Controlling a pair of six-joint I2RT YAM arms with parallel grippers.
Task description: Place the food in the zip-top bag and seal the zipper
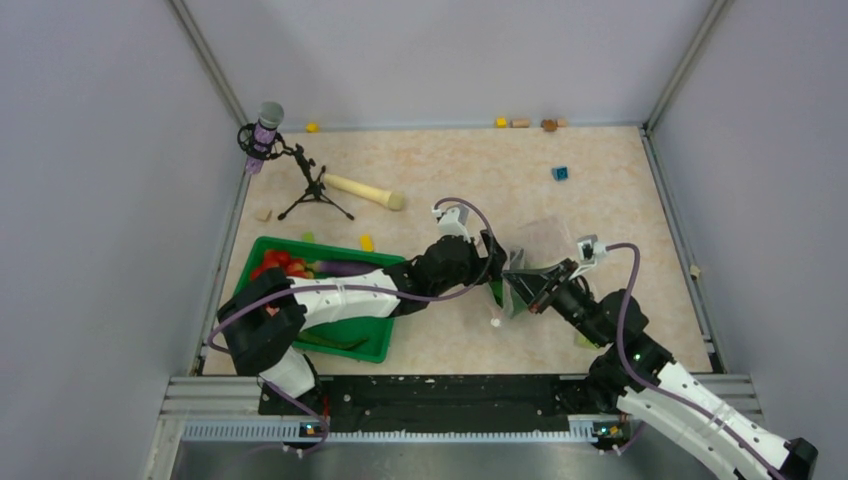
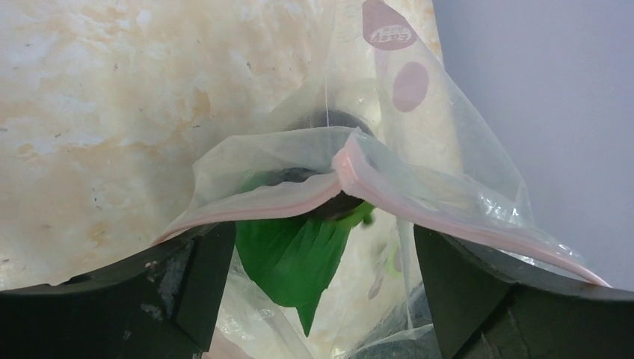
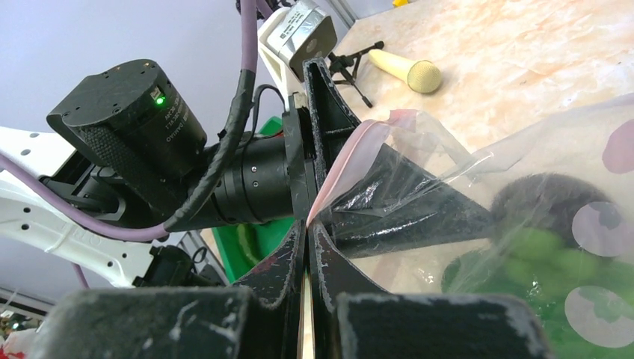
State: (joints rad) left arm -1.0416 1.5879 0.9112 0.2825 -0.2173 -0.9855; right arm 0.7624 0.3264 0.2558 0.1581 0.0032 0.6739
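The only print I can make out is on the zip-top bag [image 2: 448, 127]. A dusky pink oval [image 2: 389, 26] at the top of my left wrist view carries a pale word that looks like "easy"; the smaller lines around it are too blurred to read. In my right wrist view, the black motor housing [image 3: 127, 101] bears tiny white lettering and a white tag [image 3: 303, 34] bears grey print. I can read neither.

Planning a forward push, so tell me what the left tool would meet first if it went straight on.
Most likely the pink zipper of the zip-top bag, then the green bok choy leaf between its open fingers; depth is unclear.
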